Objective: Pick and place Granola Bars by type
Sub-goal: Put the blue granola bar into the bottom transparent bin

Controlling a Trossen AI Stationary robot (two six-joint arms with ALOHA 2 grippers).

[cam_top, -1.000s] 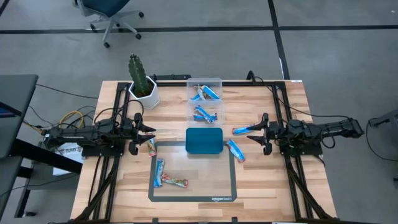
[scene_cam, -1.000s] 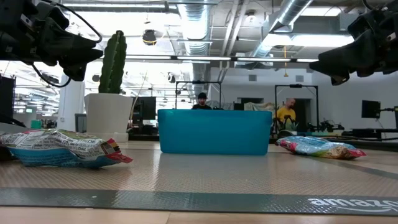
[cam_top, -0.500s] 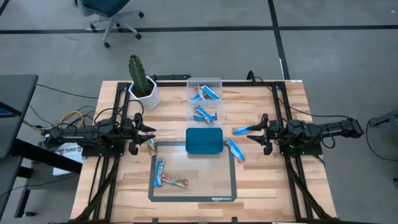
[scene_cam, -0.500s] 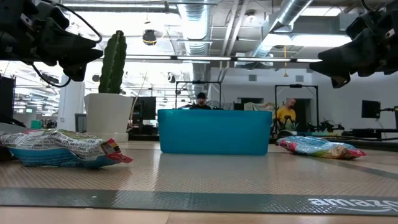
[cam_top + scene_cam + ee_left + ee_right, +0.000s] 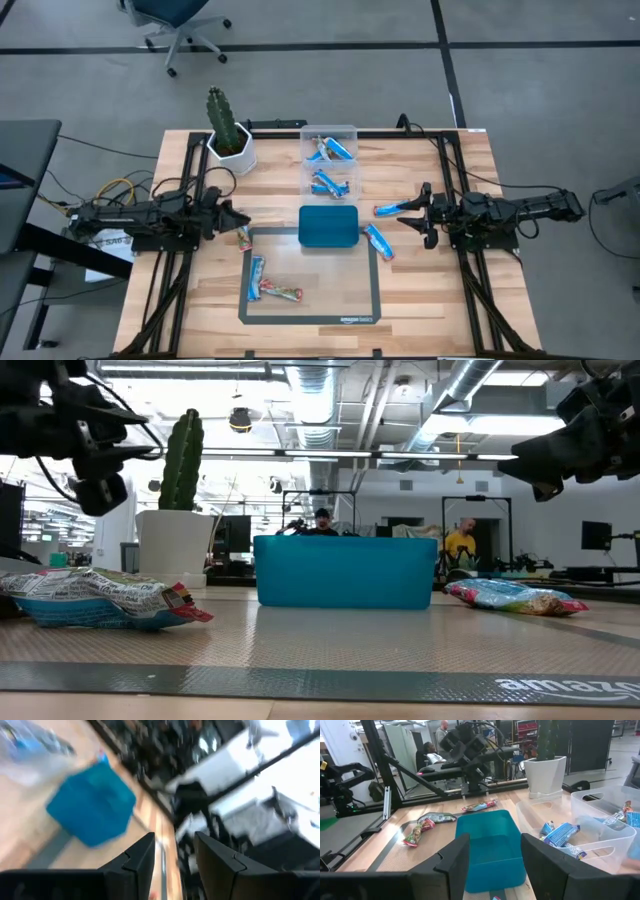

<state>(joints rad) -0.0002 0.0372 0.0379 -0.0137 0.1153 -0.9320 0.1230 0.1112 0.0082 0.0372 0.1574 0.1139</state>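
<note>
Wrapped granola bars lie flat about the table. In the high view a blue bar (image 5: 390,209) and another blue bar (image 5: 378,241) lie below my right gripper (image 5: 412,216), which is open and hovers right of the teal tray (image 5: 329,226). A multicoloured bar (image 5: 243,236) lies just beside my left gripper (image 5: 232,217), which is open and raised above the table. A blue bar (image 5: 255,277) and a multicoloured bar (image 5: 283,293) lie on the grey mat (image 5: 310,318). More blue bars sit in the clear box (image 5: 329,160).
A potted cactus (image 5: 228,130) stands at the far left of the table. The clear box stands behind the teal tray. In the low view the tray (image 5: 345,572) stands mid-table with a bar (image 5: 100,600) to its left and one (image 5: 515,597) to its right. People show in the room beyond.
My left gripper has turned about its own wrist axis, so its fingers, spread side by side in the high view before, now show edge-on. It stays in about the same place above the table. The bars and my right gripper have kept still.
</note>
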